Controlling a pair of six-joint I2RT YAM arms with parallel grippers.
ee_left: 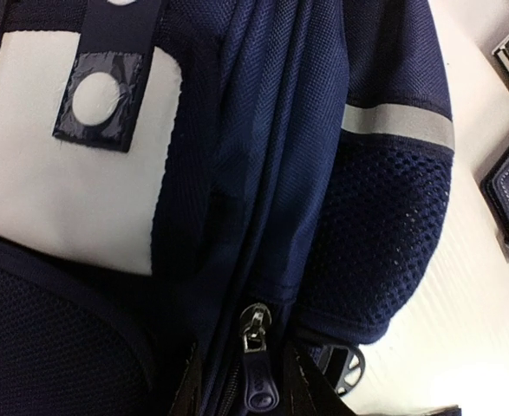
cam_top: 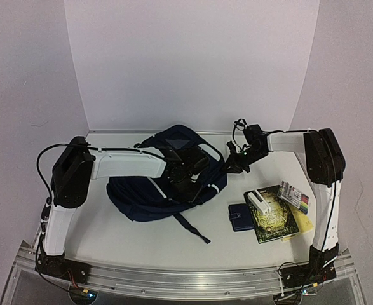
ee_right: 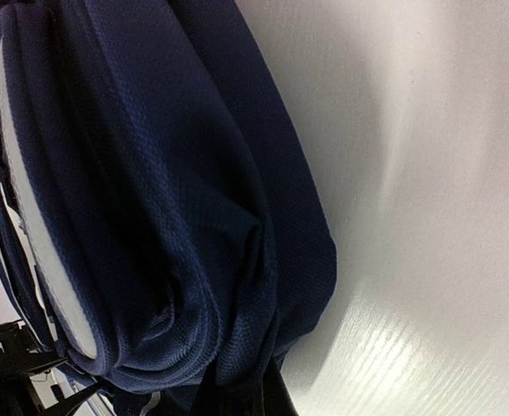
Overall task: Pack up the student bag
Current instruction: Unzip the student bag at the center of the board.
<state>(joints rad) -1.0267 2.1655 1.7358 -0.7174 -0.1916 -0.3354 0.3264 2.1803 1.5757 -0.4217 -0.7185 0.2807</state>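
On the white table (cam_top: 142,248), right gripper (cam_top: 232,166) clamps student bag (cam_top: 138,202), left gripper (cam_top: 187,184) gapes astride zipper pull (ee_left: 259,386); book (cam_top: 274,221) title illegible.

We see a large navy-blue fabric backpack (cam_top: 135,202) lying on the white bench (cam_top: 129,244), with a dark strap (cam_top: 192,229) trailing toward the near edge. The left tool (cam_top: 186,180) hangs over the backpack's middle, and the right tool (cam_top: 232,166) meets its right edge. To the right lie a small navy wallet (cam_top: 240,217), a dark book (cam_top: 276,222) carrying a white box (cam_top: 259,202), and a pack of markers (cam_top: 295,196).
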